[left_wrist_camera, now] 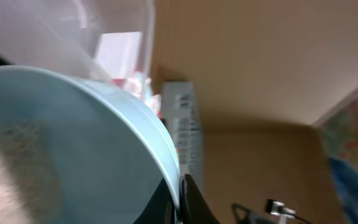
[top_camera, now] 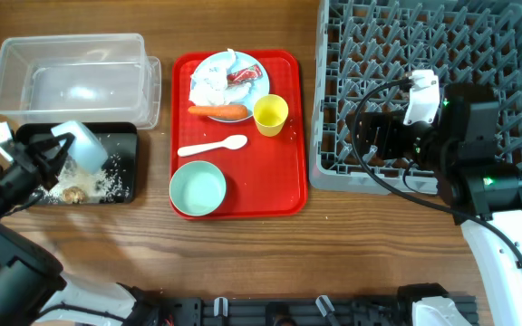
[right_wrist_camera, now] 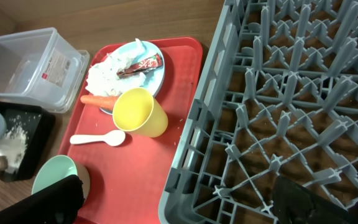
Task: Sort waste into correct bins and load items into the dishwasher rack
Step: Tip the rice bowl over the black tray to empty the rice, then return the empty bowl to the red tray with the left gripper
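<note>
- the left jaws are clamping shut on the rim of the pale blue bowl (top_camera: 87,145) and holding it tipped over the black tray (top_camera: 123,136), which is lying directly beneath them. loose rice grains (top_camera: 107,181) and a small brownish lump (top_camera: 73,193) are sitting in that tray.
- the right jaws are standing wide open with nothing between them, hanging over the dishwasher rack (top_camera: 478,36).
- the clear tub (top_camera: 71,72) is lying just beyond the left jaws. the red tray (top_camera: 279,172) is sitting between the two sets of jaws, carrying the plate (top_camera: 259,86), napkin (top_camera: 208,86), wrapper (top_camera: 243,76), carrot (top_camera: 217,111), yellow cup (top_camera: 270,115), spoon (top_camera: 211,146) and green bowl (top_camera: 198,188).
- what i'm worrying about: the bowl is being held by its rim only and is tilting steeply, so it could be twisting loose and dropping, scattering rice over the tray's edge onto the surface (top_camera: 243,272).
- grains clinging inside the bowl could be riding along to the rack.
- the left wrist view is showing the bowl's inside, with a pale blur i cannot tell from rice. the overhead is showing what is lying under it.
- the right wrist view is showing the open gap between the right jaws, which the arm is hiding from above.
</note>
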`<move>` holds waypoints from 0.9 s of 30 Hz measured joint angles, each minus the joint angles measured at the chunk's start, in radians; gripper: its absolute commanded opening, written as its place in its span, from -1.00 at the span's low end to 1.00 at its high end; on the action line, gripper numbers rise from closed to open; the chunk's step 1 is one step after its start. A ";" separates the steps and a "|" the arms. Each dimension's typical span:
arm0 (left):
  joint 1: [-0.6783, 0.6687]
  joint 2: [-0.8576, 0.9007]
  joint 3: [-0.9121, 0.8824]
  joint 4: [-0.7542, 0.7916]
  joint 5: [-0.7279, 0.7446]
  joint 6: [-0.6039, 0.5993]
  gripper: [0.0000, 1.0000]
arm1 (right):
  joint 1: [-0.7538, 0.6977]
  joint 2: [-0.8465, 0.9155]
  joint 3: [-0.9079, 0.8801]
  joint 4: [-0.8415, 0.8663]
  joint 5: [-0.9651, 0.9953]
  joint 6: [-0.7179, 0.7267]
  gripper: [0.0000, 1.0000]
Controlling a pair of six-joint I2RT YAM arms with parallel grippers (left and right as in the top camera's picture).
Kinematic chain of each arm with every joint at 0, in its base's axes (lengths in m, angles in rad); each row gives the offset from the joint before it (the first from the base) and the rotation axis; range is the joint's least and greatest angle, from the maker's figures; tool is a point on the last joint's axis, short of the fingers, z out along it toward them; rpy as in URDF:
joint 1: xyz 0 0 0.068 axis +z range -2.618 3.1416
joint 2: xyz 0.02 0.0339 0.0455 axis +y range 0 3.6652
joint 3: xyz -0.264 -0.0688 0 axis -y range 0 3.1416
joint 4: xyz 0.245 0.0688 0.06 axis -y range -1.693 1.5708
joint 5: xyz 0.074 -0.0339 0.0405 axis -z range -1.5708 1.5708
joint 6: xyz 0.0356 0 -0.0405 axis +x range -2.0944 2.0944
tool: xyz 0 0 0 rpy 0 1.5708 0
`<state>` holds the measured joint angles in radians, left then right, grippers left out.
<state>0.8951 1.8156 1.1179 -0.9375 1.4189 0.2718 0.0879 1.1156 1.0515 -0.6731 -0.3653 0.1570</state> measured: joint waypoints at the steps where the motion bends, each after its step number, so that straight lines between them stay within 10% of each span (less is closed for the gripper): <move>1: 0.000 0.004 0.000 0.000 0.027 -0.002 -0.92 | 0.000 0.000 0.000 0.000 0.000 0.000 1.00; 22: -0.007 -0.004 -0.001 -0.047 0.112 -0.048 -0.92 | 0.000 0.000 0.000 0.000 0.000 0.000 0.99; 27: -0.166 -0.240 -0.001 -0.042 -0.027 -0.049 -0.92 | 0.000 0.000 0.000 0.008 0.000 0.000 0.99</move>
<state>0.7296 1.5753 1.1168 -0.9791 1.3918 0.2226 0.0879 1.1156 1.0519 -0.6655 -0.3653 0.1570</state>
